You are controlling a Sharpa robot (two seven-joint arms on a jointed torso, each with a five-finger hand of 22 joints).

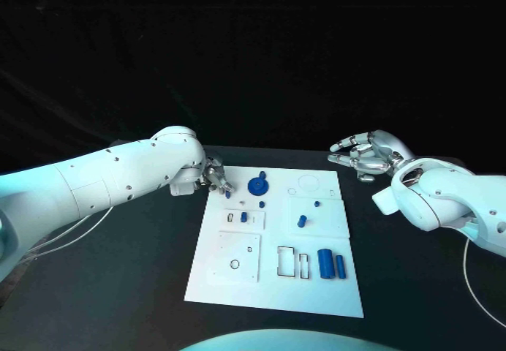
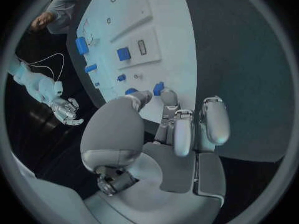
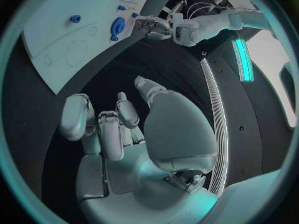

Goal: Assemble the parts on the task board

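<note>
A: What is lying at the table's centre?
B: The white task board (image 1: 276,292) is lying flat, its long side running away from the robot. Shallow outlined recesses are showing across it.

A: Where are the blue parts sitting?
B: A round blue disc part (image 1: 259,185) is resting near the far-left corner, with a small blue piece (image 1: 229,194) sitting at the board's left edge beside it. A short peg (image 1: 243,216) is standing in a left-hand panel; another peg (image 1: 302,220) is leaning mid-board. Two blue cylinders (image 1: 332,264) are lying side by side near the right edge.
</note>
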